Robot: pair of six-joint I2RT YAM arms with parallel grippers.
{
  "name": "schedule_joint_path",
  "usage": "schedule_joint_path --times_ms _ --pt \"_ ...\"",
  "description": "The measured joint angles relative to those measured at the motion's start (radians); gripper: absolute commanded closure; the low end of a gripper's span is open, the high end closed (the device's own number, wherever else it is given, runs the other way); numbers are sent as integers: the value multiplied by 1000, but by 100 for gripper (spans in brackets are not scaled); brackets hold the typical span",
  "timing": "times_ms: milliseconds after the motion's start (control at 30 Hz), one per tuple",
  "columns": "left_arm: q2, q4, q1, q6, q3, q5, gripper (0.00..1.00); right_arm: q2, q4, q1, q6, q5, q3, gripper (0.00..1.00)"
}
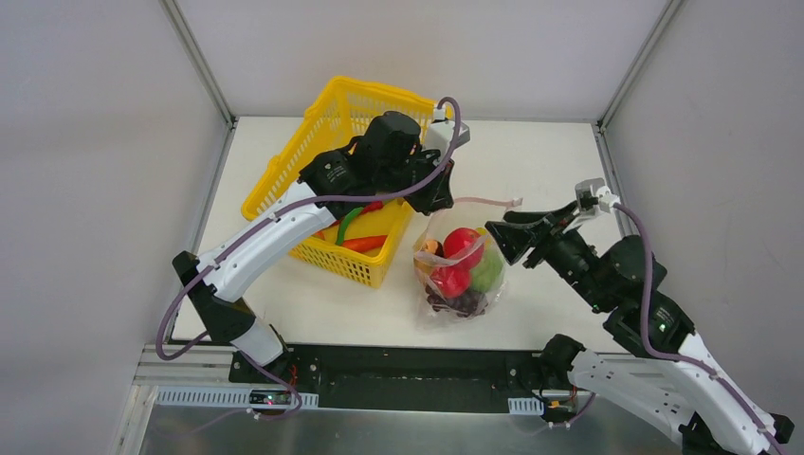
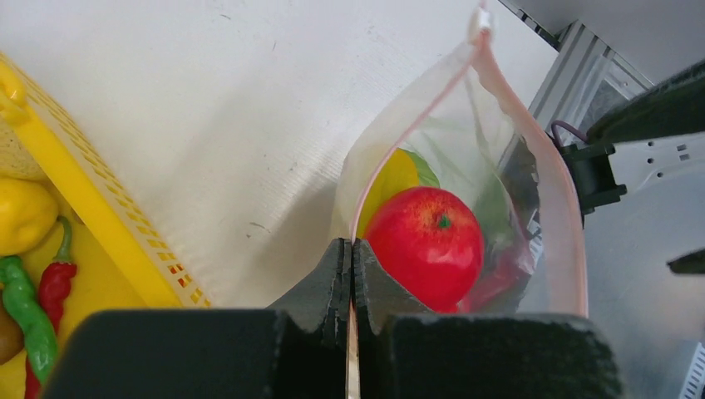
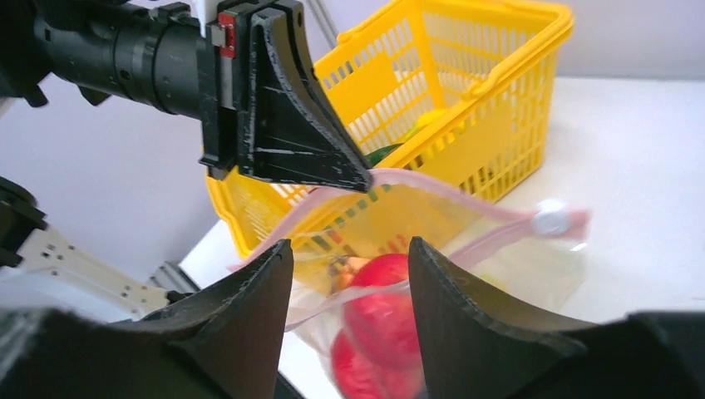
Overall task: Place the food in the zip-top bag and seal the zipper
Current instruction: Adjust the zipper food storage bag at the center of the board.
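On the table (image 1: 550,161), mid-span: loading looks mostly done, sealing not started.

- Basket (image 1: 332,104), yellow, far left. It holds peppers (image 1: 365,243) and a lemon (image 2: 21,212), so I can't say whether any more food has to go over.
- Bag (image 1: 446,223), just right of the basket, standing slumped with its mouth at the far side. Food (image 1: 463,245) is inside: red tomatoes, something green, a yellow piece, grapes at the bottom.
- Left gripper (image 2: 351,245) is clamped tight on the bag's rim at the left end of the mouth and holds it up.
- Right gripper (image 3: 349,249) sits at the bag's right side, jaws apart and gripping nothing. The bag lip runs across in front of them; I can't tell if it touches.
- Zipper (image 2: 574,233): the two pink lips gape wide apart along the whole mouth. Not sealed.
- Slider (image 3: 549,218): white tab parked at the right end of the mouth, well away from the clamped end.

My read of what's left: bring the lips together and run the zipper shut along its full length.

Labels: no brand or readable text on the bag, basket or arms.
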Motion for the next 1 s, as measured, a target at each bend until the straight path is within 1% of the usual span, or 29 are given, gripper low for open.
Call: schedule_joint_path --times_ms 100,233,400,567,767,867,1000 --pt "-14 0 0 20 0 13 100 -24 -10 0 -107 29 10 44" --pt "-18 0 0 43 0 21 100 -21 -10 0 -217 102 21 39" --pt "-18 0 0 64 0 23 100 2 -20 0 -300 203 50 34" --pt "-18 0 0 71 1 23 100 -12 -40 2 -331 282 93 32" --pt "-18 -1 0 90 1 23 100 -51 -120 42 -321 311 101 34" --pt "-18 -1 3 92 1 23 100 -71 -160 79 -309 318 84 36" --pt "-18 -3 13 93 1 23 100 -84 -208 177 -297 372 84 40"
